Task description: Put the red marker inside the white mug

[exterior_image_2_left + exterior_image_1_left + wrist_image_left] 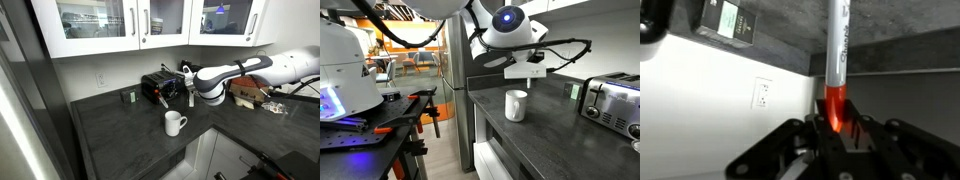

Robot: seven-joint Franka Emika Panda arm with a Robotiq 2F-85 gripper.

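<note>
One white mug (pixel 516 104) stood on the bench (pixel 560 130), and the one end effector (pixel 837 128) held one red marker (pixel 837 45) tight

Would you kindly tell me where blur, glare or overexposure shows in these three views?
Wrist view: the gripper is blurred, and the red marker glows oversaturated at its held end. In an exterior view, the bright room washes out while the white mug is clear. In an exterior view, the cabinet glass carries reflections.
</note>
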